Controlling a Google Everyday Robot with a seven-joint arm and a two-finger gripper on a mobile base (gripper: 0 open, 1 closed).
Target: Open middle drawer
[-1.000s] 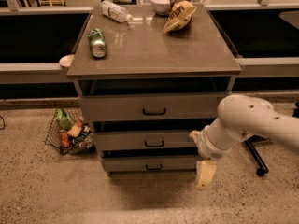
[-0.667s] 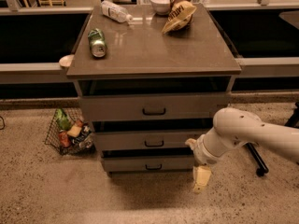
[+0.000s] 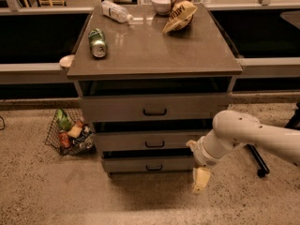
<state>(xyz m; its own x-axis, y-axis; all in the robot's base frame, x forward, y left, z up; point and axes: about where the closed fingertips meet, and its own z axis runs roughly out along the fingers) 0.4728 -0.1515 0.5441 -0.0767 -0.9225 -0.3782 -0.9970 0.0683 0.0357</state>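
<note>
A grey-brown cabinet has three stacked drawers. The middle drawer (image 3: 140,140) has a flat front and a small black bar handle (image 3: 154,145). It sits between the taller top drawer (image 3: 150,108) and the bottom drawer (image 3: 145,163). My white arm reaches in from the right. My gripper (image 3: 200,179) hangs pointing down at the cabinet's lower right corner, beside the bottom drawer and to the right of and below the middle handle. It touches no handle.
On the cabinet top (image 3: 154,46) lie a green can (image 3: 97,42), a plastic bottle (image 3: 116,11), a white bowl (image 3: 161,3) and a chip bag (image 3: 180,14). A wire basket of snacks (image 3: 69,132) stands on the floor at the left. A black chair base (image 3: 257,159) is at the right.
The arm and gripper have shifted left and slightly down, closer to the cabinet's lower right corner. The drawers have not moved.
</note>
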